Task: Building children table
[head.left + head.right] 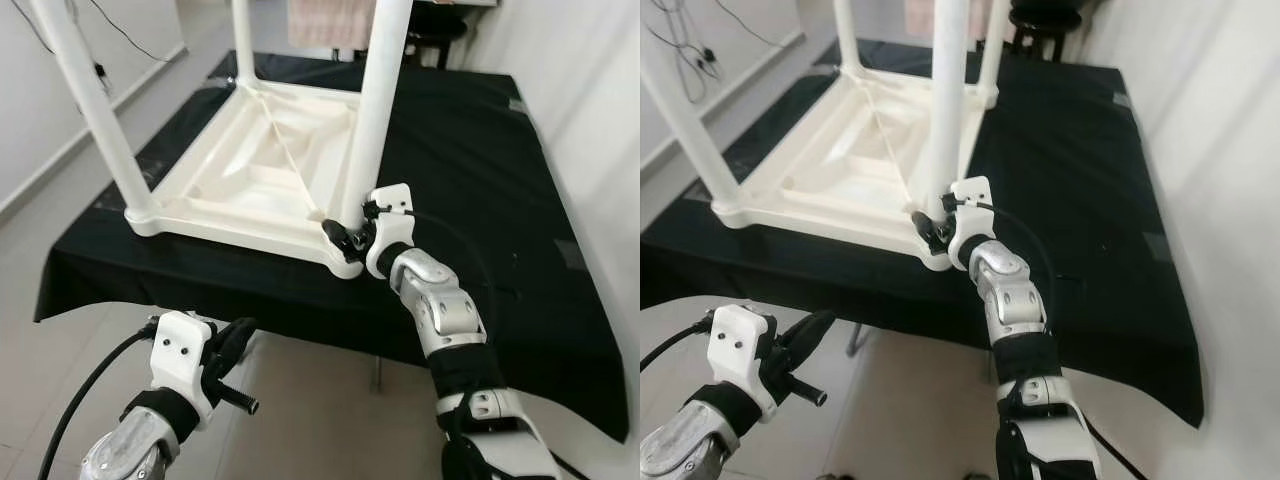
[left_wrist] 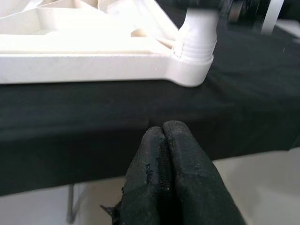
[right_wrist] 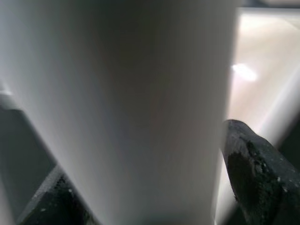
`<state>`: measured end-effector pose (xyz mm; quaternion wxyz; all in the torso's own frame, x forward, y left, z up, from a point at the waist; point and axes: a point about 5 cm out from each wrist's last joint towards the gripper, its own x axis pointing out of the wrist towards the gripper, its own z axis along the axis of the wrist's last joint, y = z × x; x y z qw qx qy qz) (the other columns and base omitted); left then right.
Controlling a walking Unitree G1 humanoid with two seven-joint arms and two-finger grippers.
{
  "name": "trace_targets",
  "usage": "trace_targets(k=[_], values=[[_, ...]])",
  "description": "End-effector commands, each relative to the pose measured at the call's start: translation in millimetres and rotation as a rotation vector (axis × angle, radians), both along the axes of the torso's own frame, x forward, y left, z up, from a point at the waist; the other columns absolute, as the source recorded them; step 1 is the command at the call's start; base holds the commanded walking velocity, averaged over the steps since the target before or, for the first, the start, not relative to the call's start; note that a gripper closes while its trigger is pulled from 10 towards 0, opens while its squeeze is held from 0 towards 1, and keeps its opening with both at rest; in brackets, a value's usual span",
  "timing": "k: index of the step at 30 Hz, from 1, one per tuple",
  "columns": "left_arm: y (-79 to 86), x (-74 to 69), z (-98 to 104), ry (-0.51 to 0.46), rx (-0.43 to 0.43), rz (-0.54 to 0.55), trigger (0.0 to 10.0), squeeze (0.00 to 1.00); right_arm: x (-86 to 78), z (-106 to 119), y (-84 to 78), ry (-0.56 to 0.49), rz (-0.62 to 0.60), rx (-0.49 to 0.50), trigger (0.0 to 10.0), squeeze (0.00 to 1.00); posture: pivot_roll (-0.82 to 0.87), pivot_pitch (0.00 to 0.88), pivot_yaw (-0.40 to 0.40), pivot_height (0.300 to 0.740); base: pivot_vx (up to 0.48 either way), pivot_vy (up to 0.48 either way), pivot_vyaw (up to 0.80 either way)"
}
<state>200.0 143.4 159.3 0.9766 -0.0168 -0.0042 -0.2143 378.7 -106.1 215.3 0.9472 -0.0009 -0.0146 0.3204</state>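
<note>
Eye views: white kids' table (image 1: 250, 170) upside down on black-covered tabletop (image 1: 480, 150), legs up. Right pincer (image 1: 352, 236) clamps near-right leg (image 1: 372, 110) at base. Left pincer (image 1: 232, 345) low, near edge, off tabletop.
Left wrist: fingers (image 2: 173, 178) pressed together, empty.
Right wrist: fingers (image 3: 255, 173) either side of leg.

You see a white plastic table top (image 1: 250, 170) with white legs (image 1: 375, 110), lying on a plain black cloth (image 1: 480, 170). Your grippers' fingers (image 2: 173, 187) are black on white housings; the floor (image 1: 300, 400) is pale beige.
</note>
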Motion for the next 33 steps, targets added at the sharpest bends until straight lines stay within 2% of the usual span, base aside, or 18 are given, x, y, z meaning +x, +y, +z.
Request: trace_targets(k=[1, 2, 3, 5, 11, 12, 13, 14, 15, 16, 23, 25, 26, 29, 30, 31, 32, 33], values=[[-1.3, 0.8, -3.4, 0.002, 0.003, 0.008, 10.0, 0.00, 0.0, 13.9, 2.7, -0.061, 0.149, 0.008, 10.0, 0.00, 0.07, 0.186, -0.054, 0.740, 0.000, 0.000, 0.00], [-2.0, 2.2, -3.3, -0.002, 0.001, 0.007, 10.0, 0.00, -0.1, 18.6, 2.2, -0.080, 0.276, -0.025, 10.0, 0.00, 0.07, 0.186, -0.058, 0.740, 0.000, 0.000, 0.00], [-2.0, 2.2, -3.3, -0.002, 0.001, 0.007, 10.0, 0.00, -0.1, 18.6, 2.2, -0.080, 0.276, -0.025, 10.0, 0.00, 0.07, 0.186, -0.058, 0.740, 0.000, 0.000, 0.00], [-2.3, 5.0, -3.4, -0.009, -0.002, 0.003, 10.0, 0.00, 0.9, 19.2, 4.6, -0.059, 0.464, -0.066, 10.0, 0.00, 0.08, 0.186, -0.068, 0.740, 0.000, 0.000, 0.00], [-1.4, 7.1, -3.7, -0.014, -0.006, 0.008, 10.0, 0.00, 4.0, 19.8, 9.6, -0.033, 0.550, -0.099, 10.0, 0.00, 0.09, 0.184, -0.074, 0.740, 0.000, 0.000, 0.00], [-1.1, 7.6, -3.8, -0.016, -0.005, 0.012, 10.0, 0.00, 5.1, 22.9, 12.5, -0.022, 0.573, -0.088, 8.6, 0.00, 0.09, 0.186, -0.073, 0.740, 0.000, 0.000, 0.00], [-1.1, 7.6, -3.8, -0.016, -0.005, 0.012, 10.0, 0.00, 5.1, 22.9, 12.5, -0.022, 0.573, -0.088, 8.6, 0.00, 0.09, 0.186, -0.073, 0.740, 0.000, 0.000, 0.00], [-0.9, 8.3, -4.1, -0.018, -0.005, 0.015, 10.0, 0.00, 5.7, 26.2, 14.6, -0.017, 0.602, -0.074, 5.8, 0.00, 0.09, 0.184, -0.073, 0.740, 0.000, 0.000, 0.00], [-0.9, 8.3, -4.1, -0.018, -0.005, 0.015, 10.0, 0.00, 5.7, 26.2, 14.6, -0.017, 0.602, -0.074, 5.8, 0.00, 0.09, 0.184, -0.073, 0.740, 0.000, 0.000, 0.00], [-1.1, 9.0, -4.3, -0.019, -0.004, 0.017, 10.0, 0.00, 5.8, 29.3, 15.8, -0.013, 0.629, -0.059, 0.0, 0.00, 0.09, 0.185, -0.074, 0.740, 0.000, 0.000, 0.00], [-2.0, 11.6, -5.1, -0.023, -0.008, 0.017, 10.0, 0.00, 7.4, 30.1, 11.3, -0.012, 0.643, -0.041, 0.0, 0.00, 0.07, 0.179, -0.069, 0.740, 0.000, 0.000, 0.00], [-3.0, 12.6, -5.6, -0.022, -0.011, 0.014, 10.0, 0.00, 13.3, 24.3, 1.9, -0.034, 0.502, -0.081, 0.0, 0.00, 0.06, 0.179, -0.069, 0.740, 0.000, 0.000, 0.00], [-3.0, 12.6, -5.6, -0.022, -0.011, 0.014, 10.0, 0.00, 13.3, 24.3, 1.9, -0.034, 0.502, -0.081, 0.0, 0.00, 0.06, 0.179, -0.069, 0.740, 0.000, 0.000, 0.00], [-1.4, 12.5, -7.5, -0.014, -0.007, 0.016, 10.0, 0.00, 20.0, -7.1, -13.9, 0.055, 0.081, -0.073, 0.0, 0.00, 0.05, 0.184, -0.059, 0.740, 0.000, 0.000, 0.00], [-1.4, 12.5, -7.5, -0.014, -0.007, 0.016, 10.0, 0.00, 20.0, -7.1, -13.9, 0.055, 0.081, -0.073, 0.0, 0.00, 0.05, 0.184, -0.059, 0.740, 0.000, 0.000, 0.00], [-0.4, 12.6, -8.0, -0.012, -0.005, 0.017, 10.0, 0.00, 18.3, -18.0, -15.2, 0.091, -0.029, -0.066, 0.0, 0.00, 0.05, 0.184, -0.059, 0.740, 0.000, 0.000, 0.00], [2.2, 13.7, -8.4, -0.010, -0.003, 0.021, 10.0, 0.00, 3.9, -38.8, -1.7, 0.149, -0.230, -0.030, 0.0, 0.00, 0.03, 0.187, -0.040, 0.740, 0.000, 0.000, 0.00], [3.9, 14.6, -8.7, -0.009, -0.002, 0.023, 10.0, 0.00, -9.5, -50.0, 1.6, 0.193, -0.385, -0.001, 0.0, 0.00, 0.03, 0.187, -0.040, 0.740, 0.000, 0.000, 0.00]])
